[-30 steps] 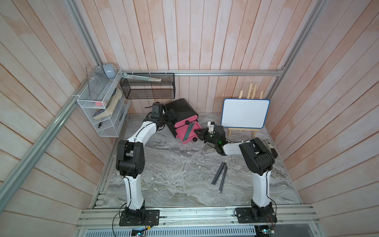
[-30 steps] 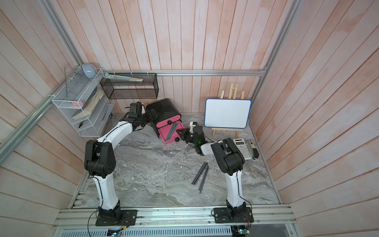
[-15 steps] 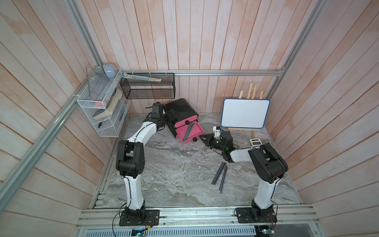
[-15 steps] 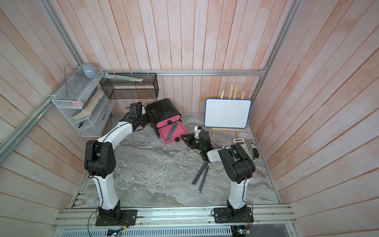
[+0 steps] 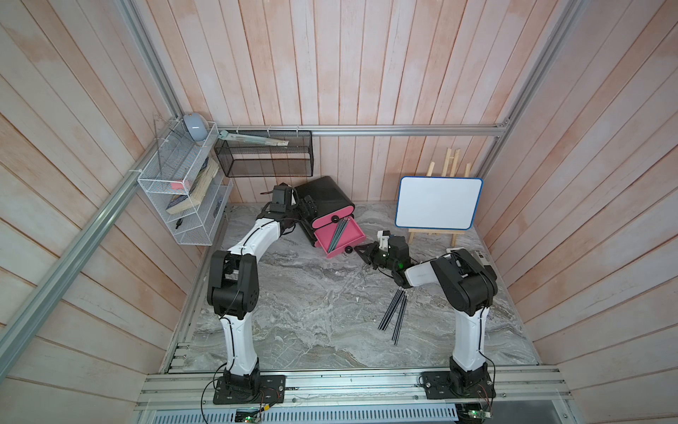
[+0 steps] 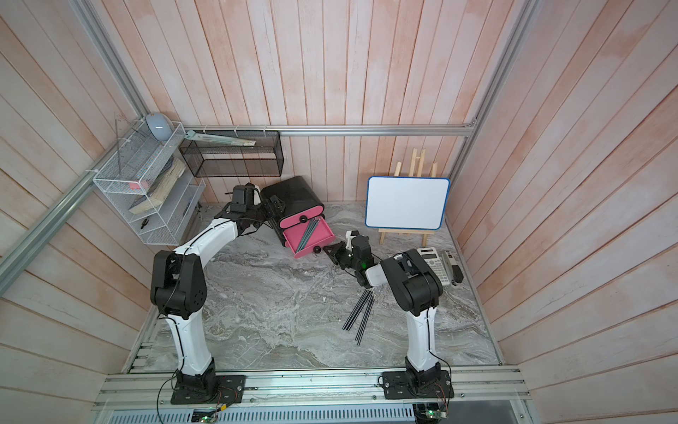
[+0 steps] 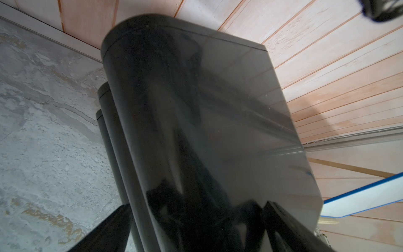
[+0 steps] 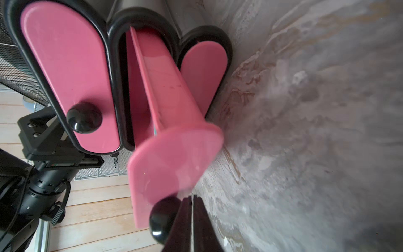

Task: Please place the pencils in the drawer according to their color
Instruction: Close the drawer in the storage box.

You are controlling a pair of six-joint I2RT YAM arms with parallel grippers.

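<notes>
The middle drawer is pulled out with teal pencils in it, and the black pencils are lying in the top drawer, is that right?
Not quite. The middle drawer is pulled out with teal pencils in it, but the black pencils lie on the table near the right arm, not in a drawer. Both top views show this.

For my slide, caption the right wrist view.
Right gripper shut beside the knob of the pulled-out middle pink drawer.

pink drawer (image 5: 343, 238), black knob (image 5: 349, 250), black pencils (image 5: 394, 312)
</notes>
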